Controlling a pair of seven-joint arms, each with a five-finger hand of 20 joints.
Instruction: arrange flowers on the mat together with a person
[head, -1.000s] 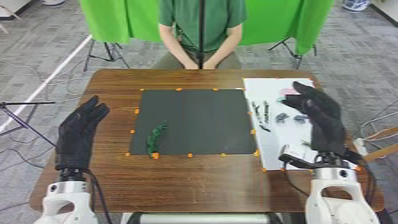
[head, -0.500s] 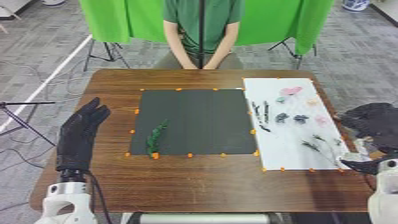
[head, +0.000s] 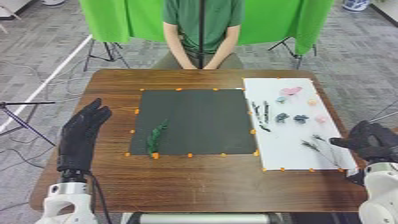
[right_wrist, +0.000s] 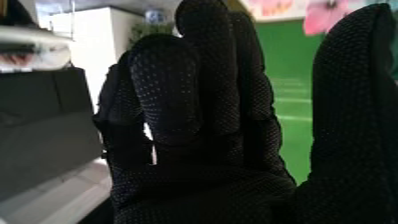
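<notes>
One sprig on dark mat | right hand at white sheet's edge

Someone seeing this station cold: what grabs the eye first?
Probably the big dark mat mid-table, with one green sprig lying near its left edge. Next, the white sheet to its right, holding a pink flower near the far end and thin green stems at the near end. Then the two black-gloved hands, left beside the mat and right by the sheet's near right corner.
</notes>
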